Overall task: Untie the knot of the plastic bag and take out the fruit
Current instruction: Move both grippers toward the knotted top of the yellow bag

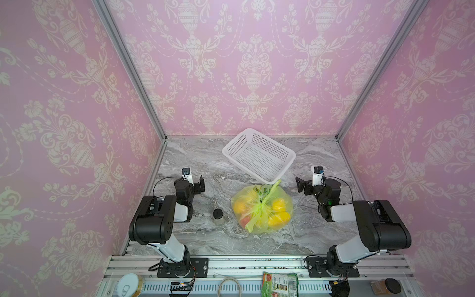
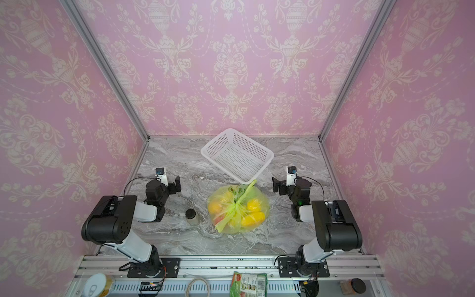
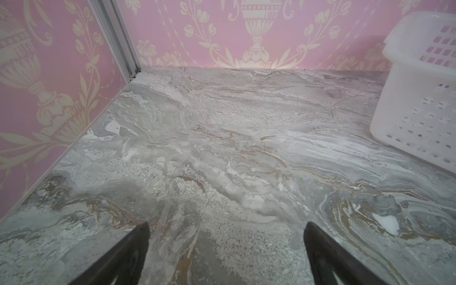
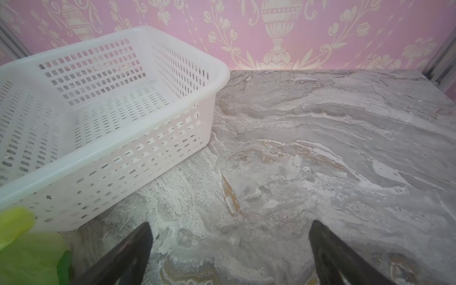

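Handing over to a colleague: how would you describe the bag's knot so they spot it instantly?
On the grey marble table, just in front of the white basket, lies a yellow-green plastic bag of fruit. The knot is the tight bunch at its top centre; unlike the smooth plastic around it, two strap-like tails stick out of it.

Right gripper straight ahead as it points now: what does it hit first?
Looks free: the open right gripper points over the table, basket off to its side. Probably the back wall first, or the table if tilted down; depth unclear.
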Controlling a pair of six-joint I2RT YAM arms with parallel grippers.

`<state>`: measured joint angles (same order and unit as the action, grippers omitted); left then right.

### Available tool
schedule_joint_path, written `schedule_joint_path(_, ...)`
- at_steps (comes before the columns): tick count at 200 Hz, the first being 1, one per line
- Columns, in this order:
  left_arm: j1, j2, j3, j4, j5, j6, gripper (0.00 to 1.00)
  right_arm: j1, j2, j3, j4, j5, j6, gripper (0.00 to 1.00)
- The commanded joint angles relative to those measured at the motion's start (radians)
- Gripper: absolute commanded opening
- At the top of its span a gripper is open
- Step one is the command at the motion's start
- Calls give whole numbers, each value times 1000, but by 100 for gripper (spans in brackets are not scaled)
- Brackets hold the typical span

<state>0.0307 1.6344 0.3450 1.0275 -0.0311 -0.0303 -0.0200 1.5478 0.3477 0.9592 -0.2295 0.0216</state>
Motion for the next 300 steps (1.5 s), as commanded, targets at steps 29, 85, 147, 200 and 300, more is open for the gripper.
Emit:
schedule_joint_path(29, 3, 1, 8, -13, 13, 27, 99, -5, -2, -1, 21, -12, -21, 100)
schedule_joint_path(85, 3, 1, 8, -14, 12, 27, 99, -6, -3, 0, 19, -13, -21, 100)
schedule_joint_path(147, -47, -167, 85, -299, -166, 37, 99, -6, -315, -74, -173, 267, 117, 100)
schedule_joint_path(200, -67, -547, 272, -830, 91, -327, 99, -11, -759, -8, -855, 624, 566, 100)
schedule_joint_path(300, -9, -892, 208, -1066, 124, -722, 99, 18, -1057, 154, -1052, 165, 567, 100)
